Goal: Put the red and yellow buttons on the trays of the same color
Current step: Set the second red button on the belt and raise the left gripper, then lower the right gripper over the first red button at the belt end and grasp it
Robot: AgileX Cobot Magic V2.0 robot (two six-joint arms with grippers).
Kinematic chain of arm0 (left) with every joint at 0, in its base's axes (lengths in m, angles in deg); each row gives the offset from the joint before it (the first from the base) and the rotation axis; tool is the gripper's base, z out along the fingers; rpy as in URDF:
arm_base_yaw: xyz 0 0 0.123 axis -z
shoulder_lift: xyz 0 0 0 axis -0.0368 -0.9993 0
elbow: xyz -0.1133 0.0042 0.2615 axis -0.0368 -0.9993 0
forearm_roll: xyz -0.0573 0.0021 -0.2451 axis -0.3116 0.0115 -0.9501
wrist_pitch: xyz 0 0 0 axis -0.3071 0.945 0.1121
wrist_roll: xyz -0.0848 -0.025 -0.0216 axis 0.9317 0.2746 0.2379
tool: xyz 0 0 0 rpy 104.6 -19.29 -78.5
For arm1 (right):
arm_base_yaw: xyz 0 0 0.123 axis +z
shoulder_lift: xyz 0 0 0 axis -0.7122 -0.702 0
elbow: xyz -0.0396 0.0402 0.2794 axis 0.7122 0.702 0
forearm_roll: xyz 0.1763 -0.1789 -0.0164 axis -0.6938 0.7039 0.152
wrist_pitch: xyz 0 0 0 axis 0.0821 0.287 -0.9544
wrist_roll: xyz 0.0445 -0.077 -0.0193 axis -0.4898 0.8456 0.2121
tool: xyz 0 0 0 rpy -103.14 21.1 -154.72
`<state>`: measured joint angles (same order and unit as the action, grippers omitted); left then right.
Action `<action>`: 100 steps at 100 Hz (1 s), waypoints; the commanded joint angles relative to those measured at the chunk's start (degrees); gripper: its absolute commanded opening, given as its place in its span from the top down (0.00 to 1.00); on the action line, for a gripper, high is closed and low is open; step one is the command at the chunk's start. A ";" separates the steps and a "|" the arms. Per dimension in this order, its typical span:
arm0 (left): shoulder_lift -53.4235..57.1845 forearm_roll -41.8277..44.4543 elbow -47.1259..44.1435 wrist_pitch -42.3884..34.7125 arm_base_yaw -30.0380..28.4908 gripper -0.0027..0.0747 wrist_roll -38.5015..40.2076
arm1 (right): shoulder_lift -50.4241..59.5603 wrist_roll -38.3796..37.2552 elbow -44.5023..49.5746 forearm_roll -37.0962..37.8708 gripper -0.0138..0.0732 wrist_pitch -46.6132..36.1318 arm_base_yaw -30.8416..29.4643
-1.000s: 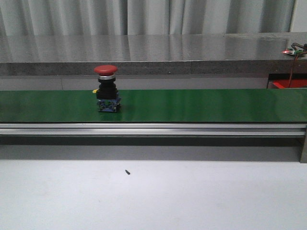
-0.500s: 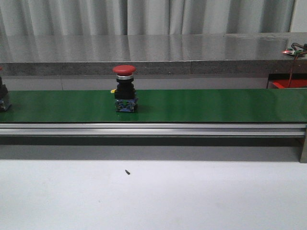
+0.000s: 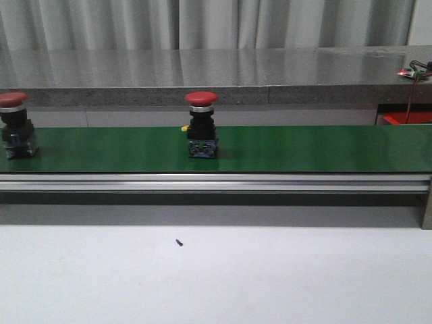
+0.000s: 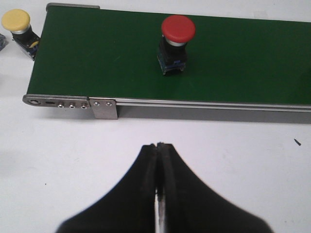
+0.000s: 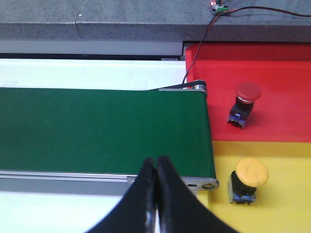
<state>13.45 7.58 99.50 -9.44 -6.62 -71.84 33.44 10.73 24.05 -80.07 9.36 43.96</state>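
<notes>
A yellow button sits off the end of the green belt, well beyond the left jaws and to one side, apparently waiting to ride on; the left jaws are pressed together and empty over the white desk, held short of the belt, probably so passing parts stay clear. Two red buttons ride the belt, the trailing red button and the leading red button, neither near any jaws. The right jaws are likewise together, empty, at the belt's near edge. Beyond them a red button already placed stands on the red tray; one placed yellow button stands on the yellow tray. Counted: three red, two yellow, two trays.
</notes>
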 commanded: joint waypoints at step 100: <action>5.77 -1.51 -1.93 -3.91 0.53 0.99 -0.03 | -5.03 0.62 -6.64 0.22 0.92 2.46 0.02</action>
<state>19.09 7.43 95.99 -9.69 -6.48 -71.84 30.19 10.73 21.27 -80.07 13.57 43.96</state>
